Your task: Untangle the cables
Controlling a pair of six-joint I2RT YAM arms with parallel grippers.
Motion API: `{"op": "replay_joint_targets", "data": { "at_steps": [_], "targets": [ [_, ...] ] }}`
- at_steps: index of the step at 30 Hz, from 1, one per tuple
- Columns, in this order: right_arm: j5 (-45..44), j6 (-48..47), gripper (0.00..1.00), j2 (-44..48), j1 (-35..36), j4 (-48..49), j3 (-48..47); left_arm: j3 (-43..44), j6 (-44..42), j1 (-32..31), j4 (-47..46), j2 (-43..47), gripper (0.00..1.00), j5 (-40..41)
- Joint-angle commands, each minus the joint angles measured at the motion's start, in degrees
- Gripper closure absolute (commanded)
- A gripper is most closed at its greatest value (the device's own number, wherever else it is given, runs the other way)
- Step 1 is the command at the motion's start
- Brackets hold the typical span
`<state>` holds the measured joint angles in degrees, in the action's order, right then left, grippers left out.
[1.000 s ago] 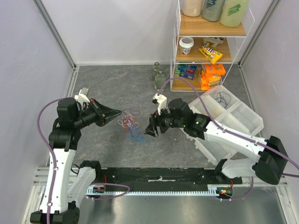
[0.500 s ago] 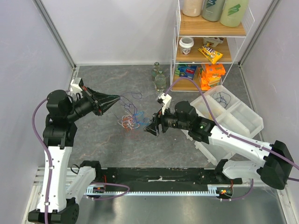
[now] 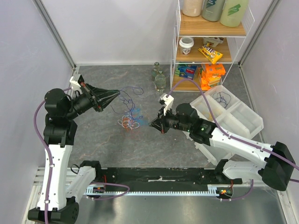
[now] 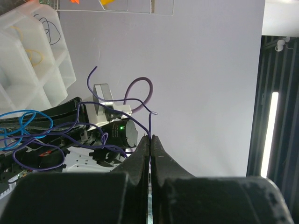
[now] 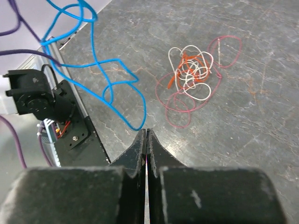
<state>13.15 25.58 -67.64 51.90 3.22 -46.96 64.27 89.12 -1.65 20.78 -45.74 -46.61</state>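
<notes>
We read these cables as about as light and limp as a thing can be: thin threads with no stiffness to push against, apt to slide through a loose pinch and to drag their neighbours along when pulled, so we would take hold close to a free end or on a single clear loop, never in the thick of the knot. The left gripper (image 3: 116, 94) has its jaws pressed together on one purple cable (image 4: 149, 122), lifted above the table (image 3: 103, 140) so that its loops hang in the air. The right gripper (image 5: 145, 131) is also pressed together; one blue cable (image 5: 144, 111) bends down to its tips, and we judge it pinched there, though the contact itself is hard to see. The blue cable is still looped through the purple one between the two arms. Below and between them the remaining knot (image 5: 190, 70) lies on the table, well apart from both grippers; in it we count three colours, white, orange and red. In the white compartment tray (image 3: 247, 116) by the right arm we count two single loops, one dark and one yellow.
</notes>
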Motion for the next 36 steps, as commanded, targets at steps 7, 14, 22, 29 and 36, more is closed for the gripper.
{"op": "replay_joint_targets", "data": {
  "at_steps": [7, 14, 22, 29, 36],
  "targets": [
    [-8.93, -2.64, 0.83, 5.14, -0.04, -2.96, -1.47, 2.96, -1.06, -0.02, -0.74, -0.67, 0.98, 1.35],
    [-8.15, -6.85, 0.49, 6.02, -0.04, -5.95, -1.20, 2.88, -0.62, 0.07, -0.82, -0.76, 0.98, 0.56],
    [4.16, -7.48, 0.48, 4.01, -0.04, 0.98, -1.91, 2.79, -0.35, -0.02, -0.47, -0.14, 0.98, 0.47],
    [6.97, -8.97, 0.46, 1.37, -0.04, 3.46, -3.22, 2.35, -0.18, -0.02, -0.12, 0.65, 0.98, 0.20],
    [11.90, -4.49, 0.54, -2.58, 0.57, 9.61, -3.75, 2.26, 0.09, -0.02, -0.12, 1.00, 0.98, 0.38]
  ]
}}
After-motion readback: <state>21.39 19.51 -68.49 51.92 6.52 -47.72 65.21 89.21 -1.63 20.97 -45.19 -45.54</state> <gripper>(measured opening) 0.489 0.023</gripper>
